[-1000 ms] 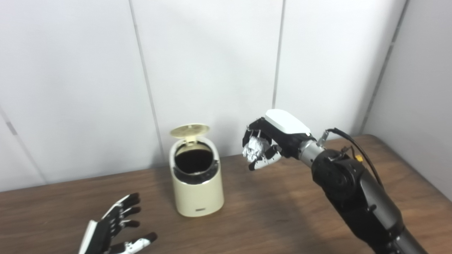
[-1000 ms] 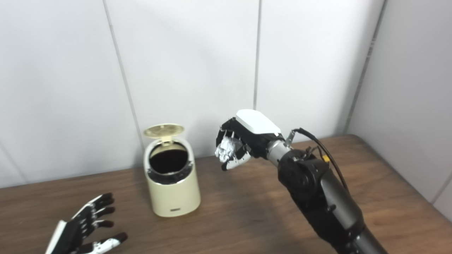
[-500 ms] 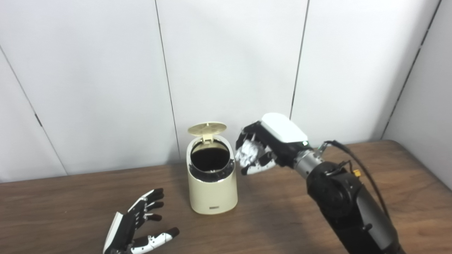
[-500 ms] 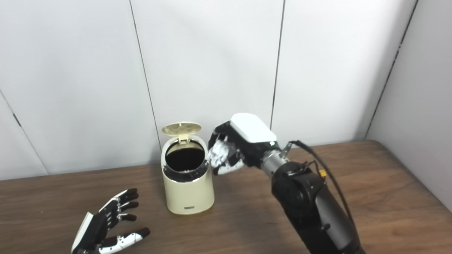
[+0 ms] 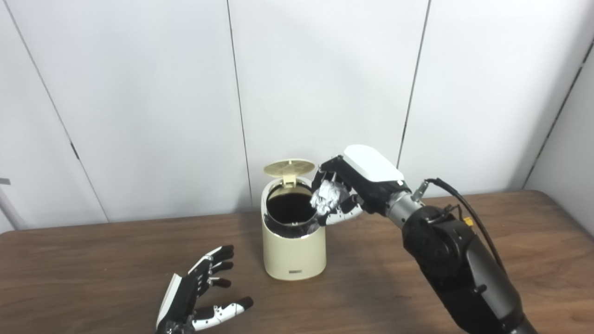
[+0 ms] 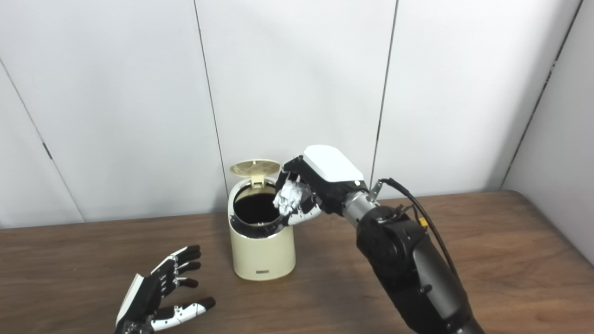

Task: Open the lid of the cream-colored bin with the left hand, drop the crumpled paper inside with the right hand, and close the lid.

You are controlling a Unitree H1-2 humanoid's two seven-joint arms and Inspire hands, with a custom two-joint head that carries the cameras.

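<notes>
Right hand (image 5: pixel 345 195) has closed in on the bin (image 5: pixel 293 246) since a second ago, now at its right rim, fingers curled tight around the crumpled paper (image 5: pixel 326 196), which sits just above the rim edge. Lid (image 5: pixel 288 167) stands flipped up at the back; bin interior looks dark, contents can't be made out. Left hand (image 5: pixel 199 292) hovers above the table (image 5: pixel 93 273), fingers spread, holding nothing.
</notes>
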